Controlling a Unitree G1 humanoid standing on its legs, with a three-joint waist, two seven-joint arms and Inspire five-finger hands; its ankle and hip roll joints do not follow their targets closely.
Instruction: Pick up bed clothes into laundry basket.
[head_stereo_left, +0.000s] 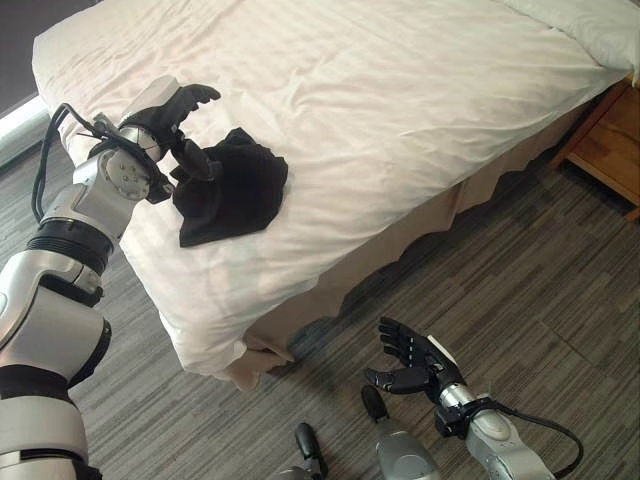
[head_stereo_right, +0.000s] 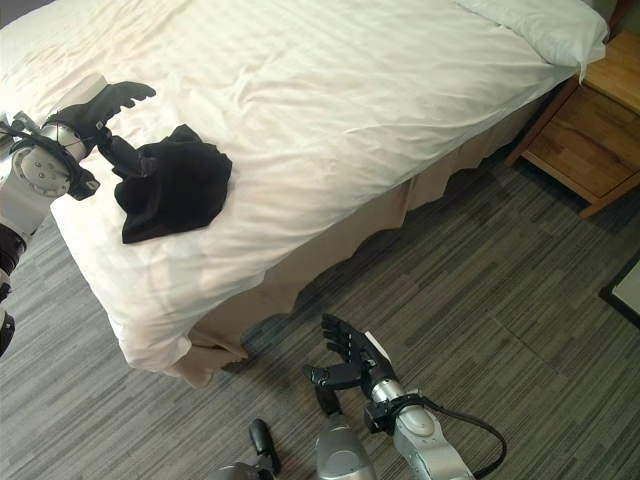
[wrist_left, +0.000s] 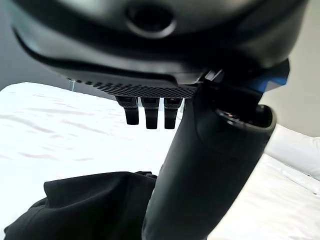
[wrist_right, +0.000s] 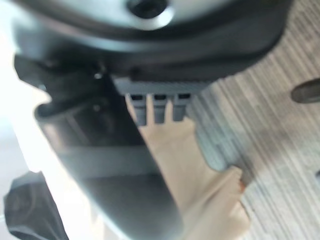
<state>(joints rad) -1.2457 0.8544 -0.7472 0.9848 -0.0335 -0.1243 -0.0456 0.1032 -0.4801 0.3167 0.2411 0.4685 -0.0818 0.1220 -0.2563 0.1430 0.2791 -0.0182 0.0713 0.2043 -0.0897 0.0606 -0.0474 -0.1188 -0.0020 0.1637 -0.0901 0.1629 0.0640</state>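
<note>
A crumpled black garment lies on the white bed sheet near the bed's near left corner. My left hand hovers at the garment's left edge with fingers straight and spread above it; its thumb reaches down to the black cloth. My right hand hangs low over the floor in front of the bed, fingers relaxed and holding nothing. The black garment also shows in the left wrist view past that thumb.
The beige bed skirt hangs down to a grey striped carpet. A wooden nightstand stands at the right of the bed, and a white pillow lies at the far right corner.
</note>
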